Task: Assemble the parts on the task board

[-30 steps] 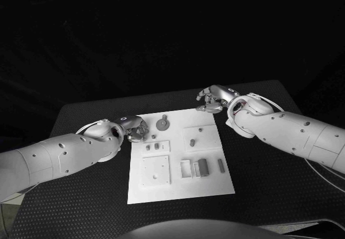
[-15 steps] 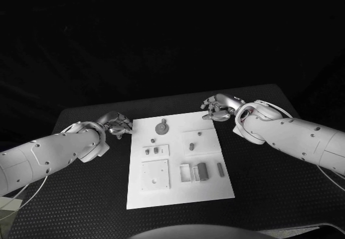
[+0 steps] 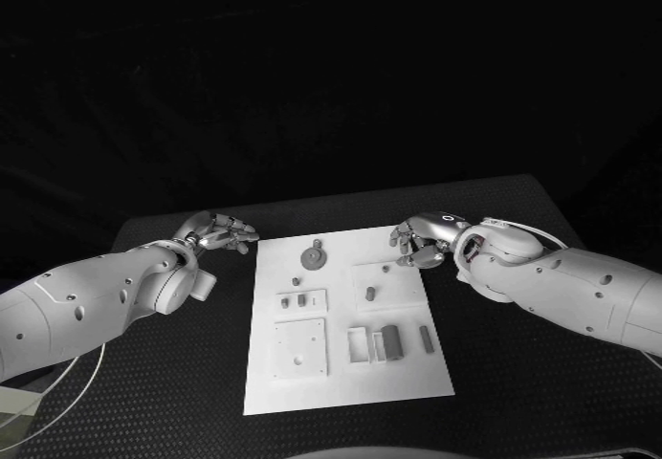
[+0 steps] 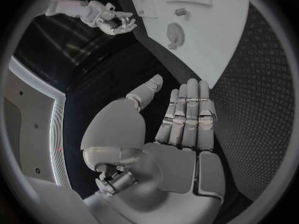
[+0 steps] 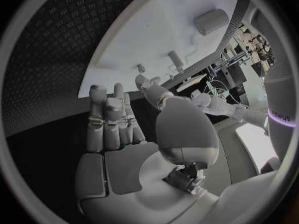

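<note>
1. A flat white rectangular task board (image 3: 345,368) lies in the middle of the black textured table (image 3: 165,382).
2. Small grey parts rest on the board, among them a round toothed grey disc (image 3: 315,256) near its far edge.
3. The silver left hand (image 3: 217,231) hovers over the table just beside the board's far left corner, its fingers (image 4: 187,117) straight, released, holding nothing.
4. The silver right hand (image 3: 421,241) hovers at the board's far right corner, fingers apart and empty.

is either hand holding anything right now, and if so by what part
Nothing is held. The left hand has its fingers stretched out with an empty palm, and the right hand is likewise open and empty. The parts lie on the task board.
</note>
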